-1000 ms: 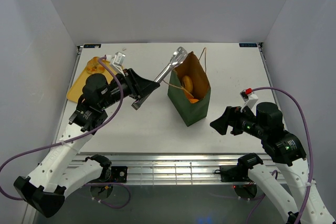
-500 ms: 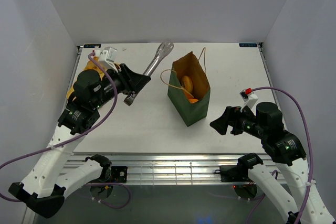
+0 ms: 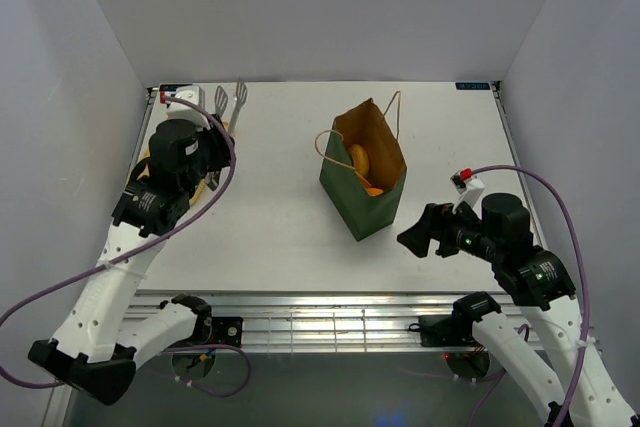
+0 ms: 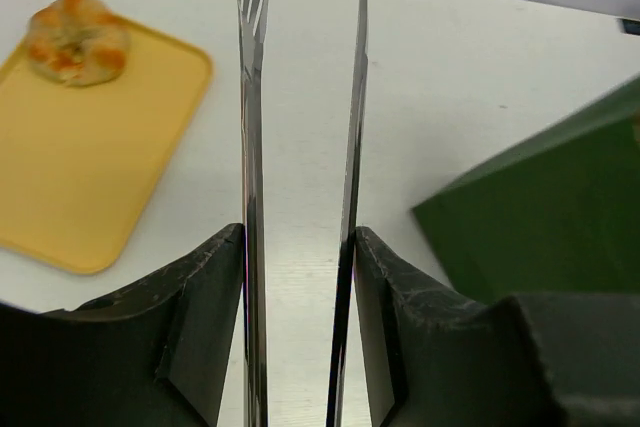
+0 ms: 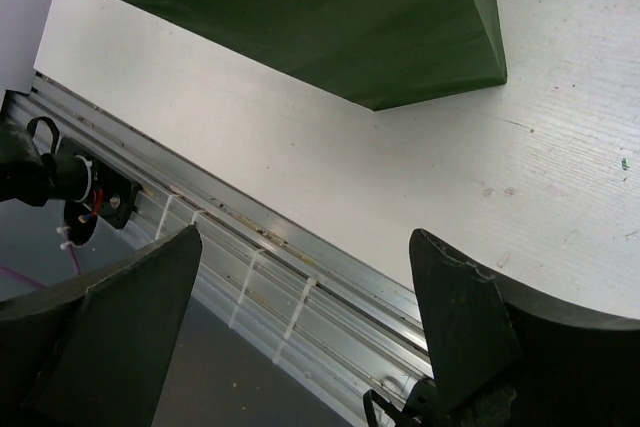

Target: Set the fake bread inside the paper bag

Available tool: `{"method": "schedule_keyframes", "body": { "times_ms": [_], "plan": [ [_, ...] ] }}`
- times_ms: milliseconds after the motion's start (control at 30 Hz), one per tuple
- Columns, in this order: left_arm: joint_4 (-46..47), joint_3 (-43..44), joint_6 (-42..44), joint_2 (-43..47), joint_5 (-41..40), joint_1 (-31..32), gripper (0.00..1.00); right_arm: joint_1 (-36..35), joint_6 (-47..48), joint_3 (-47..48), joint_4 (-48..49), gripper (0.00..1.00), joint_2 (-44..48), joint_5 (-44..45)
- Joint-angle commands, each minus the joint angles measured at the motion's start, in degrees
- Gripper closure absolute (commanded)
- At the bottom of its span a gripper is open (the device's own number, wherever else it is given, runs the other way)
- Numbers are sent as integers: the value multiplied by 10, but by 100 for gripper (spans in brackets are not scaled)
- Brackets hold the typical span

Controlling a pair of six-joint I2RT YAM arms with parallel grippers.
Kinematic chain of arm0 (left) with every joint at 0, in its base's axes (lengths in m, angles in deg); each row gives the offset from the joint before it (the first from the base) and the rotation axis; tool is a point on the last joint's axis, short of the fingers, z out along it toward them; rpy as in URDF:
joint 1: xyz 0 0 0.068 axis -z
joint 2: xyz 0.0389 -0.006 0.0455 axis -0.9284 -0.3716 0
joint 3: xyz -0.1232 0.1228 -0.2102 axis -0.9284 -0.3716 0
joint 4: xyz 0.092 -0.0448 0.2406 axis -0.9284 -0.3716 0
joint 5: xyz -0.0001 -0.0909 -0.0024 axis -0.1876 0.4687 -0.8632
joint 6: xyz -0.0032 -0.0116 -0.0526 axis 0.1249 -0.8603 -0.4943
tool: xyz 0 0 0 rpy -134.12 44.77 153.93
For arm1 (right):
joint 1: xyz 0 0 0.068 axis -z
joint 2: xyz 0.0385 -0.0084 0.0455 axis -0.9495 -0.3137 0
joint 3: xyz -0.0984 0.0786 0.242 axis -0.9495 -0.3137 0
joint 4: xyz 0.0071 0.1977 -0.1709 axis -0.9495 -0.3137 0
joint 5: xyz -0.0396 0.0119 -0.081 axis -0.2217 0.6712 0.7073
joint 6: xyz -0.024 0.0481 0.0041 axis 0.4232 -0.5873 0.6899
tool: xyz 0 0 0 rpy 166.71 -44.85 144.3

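Swung away from the paper bag (image 3: 362, 209), the left gripper (image 4: 300, 239) now sits at upper left, grasping the tongs (image 4: 250, 127) beside the yellow tray (image 4: 90, 177), where one roll (image 4: 78, 37) lies. More fake bread (image 3: 358, 160) rests inside the upright bag at centre. At lower right, the right gripper (image 3: 416, 233) hangs released over the surface (image 3: 280, 227).

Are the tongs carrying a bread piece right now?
No, the left wrist view shows the blades of the tongs apart with nothing between them, and a roll lying on the yellow tray.
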Motion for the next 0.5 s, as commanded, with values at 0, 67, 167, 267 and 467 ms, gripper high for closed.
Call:
{"method": "schedule_keyframes", "body": {
  "times_ms": [0,67,167,267,467],
  "plan": [
    [7,-32,32,-9,23,-78,44,-1,15,-7,31,10,0,-14],
    [25,-41,32,-17,70,-154,44,-1,15,-10,36,10,1,-16],
    [44,-53,27,-51,129,-228,44,-1,16,-17,44,10,5,-23],
    [71,-69,-1,-84,192,-300,44,-1,21,-20,47,10,8,-29],
    [166,-142,-101,-150,383,-447,46,-1,29,-17,46,10,19,-26]
  ]
}}
